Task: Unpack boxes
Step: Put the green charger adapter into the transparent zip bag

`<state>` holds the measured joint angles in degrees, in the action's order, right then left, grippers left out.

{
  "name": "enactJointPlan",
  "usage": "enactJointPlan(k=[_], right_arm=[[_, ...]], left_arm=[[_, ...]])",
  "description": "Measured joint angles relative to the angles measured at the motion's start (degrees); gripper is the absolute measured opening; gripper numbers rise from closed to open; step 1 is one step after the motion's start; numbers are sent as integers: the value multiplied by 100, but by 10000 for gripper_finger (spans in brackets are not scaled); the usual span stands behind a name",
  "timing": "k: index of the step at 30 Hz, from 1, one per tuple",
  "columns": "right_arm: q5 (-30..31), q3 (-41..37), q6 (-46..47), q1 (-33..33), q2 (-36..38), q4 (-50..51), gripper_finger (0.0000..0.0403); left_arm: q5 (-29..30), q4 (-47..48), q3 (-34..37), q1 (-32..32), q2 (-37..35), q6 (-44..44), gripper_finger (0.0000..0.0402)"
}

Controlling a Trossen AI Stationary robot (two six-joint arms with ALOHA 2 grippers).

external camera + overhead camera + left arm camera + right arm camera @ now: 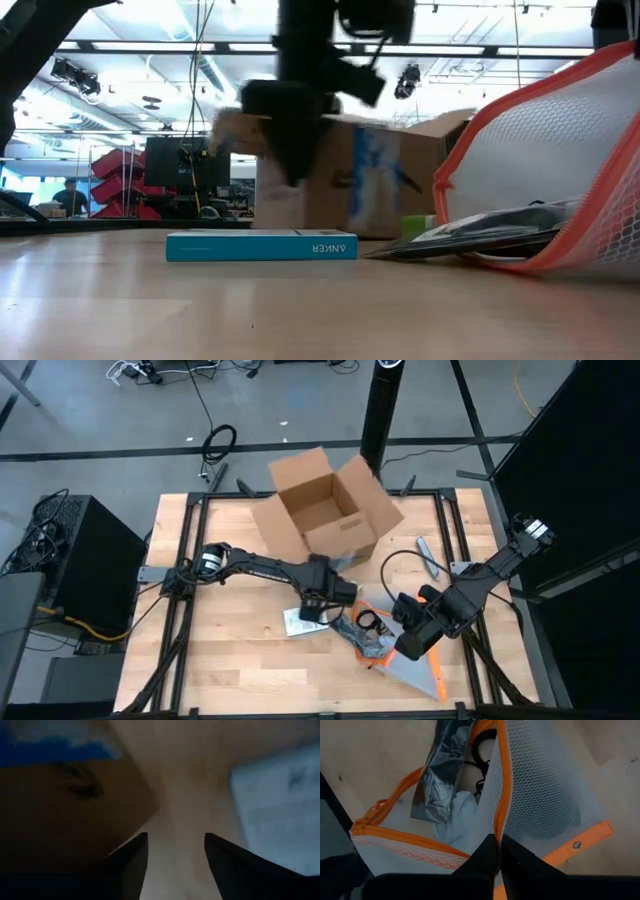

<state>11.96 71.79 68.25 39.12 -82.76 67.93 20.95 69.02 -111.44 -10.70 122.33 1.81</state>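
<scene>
Box [325,510] sits open at the far middle of the tabletop [220,670] in the high view, flaps splayed, on its base. We've got the left claw [320,603] just on the near side of it, over a flat white-and-teal pack [300,622]; the box lies straight ahead of that claw and it is clearly the nearer arm. Right claw [408,645] is off to the near right on the orange-edged mesh pouch [425,675], well apart from the box. Low view: teal pack [262,245] lies flat in front, box [375,175] behind it with a blue-marked label, left arm blurred above, pouch [560,190] lifted at right. Left wrist view: fingers [131,865] spread apart, nothing between them, brown box wall [65,810] close on one side, a pale flat item on the other. Right wrist view: fingers [482,855] pinched together on the pouch's [540,795] orange edge, a silver bag [440,780] and cable inside. We judge the next reach into the box falls to the left arm.
</scene>
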Motion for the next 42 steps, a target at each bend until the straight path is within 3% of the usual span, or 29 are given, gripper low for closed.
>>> enactJointPlan(k=[11,12,17,22,26,42], right_arm=[[-4,0,48,242,2,71,0],[-7,0,48,261,11,147,0],[-99,0,-108,274,26,308,0],[-197,0,-236,272,26,146,0],[-286,0,-108,272,26,138,0],[-404,0,562,191,13,-416,0]], left_arm=[[-180,877,0,-856,-1034,-1369,176],[-199,640,0,-918,-1111,-1393,175],[-107,-1620,5,-819,-865,-480,169],[-66,-2560,25,-490,-200,692,171],[-70,-2956,24,-259,101,1738,184],[-1169,-3035,11,800,704,3815,213]])
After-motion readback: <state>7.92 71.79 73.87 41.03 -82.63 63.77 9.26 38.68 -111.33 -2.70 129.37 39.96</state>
